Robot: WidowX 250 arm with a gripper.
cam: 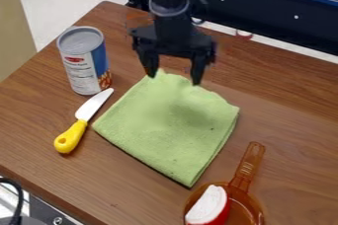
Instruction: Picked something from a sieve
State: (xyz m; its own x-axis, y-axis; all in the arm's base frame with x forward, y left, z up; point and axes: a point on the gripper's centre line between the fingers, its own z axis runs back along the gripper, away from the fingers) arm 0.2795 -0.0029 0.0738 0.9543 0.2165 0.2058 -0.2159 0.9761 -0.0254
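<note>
My gripper (pixel 174 77) hangs open over the back edge of the green cloth, with nothing between its fingers. At the bottom right lies an amber, see-through pan-like vessel (pixel 246 200) with a handle pointing up and away; it may be the sieve, though I cannot tell whether it has mesh. A red piece with a white face (pixel 209 205) rests in its left side. The gripper is well behind and to the left of both.
A folded green cloth (pixel 172 125) covers the middle of the brown table (pixel 290 135). A can (pixel 84 61) stands upright at the left, with a yellow-handled knife (pixel 82 122) lying in front of it.
</note>
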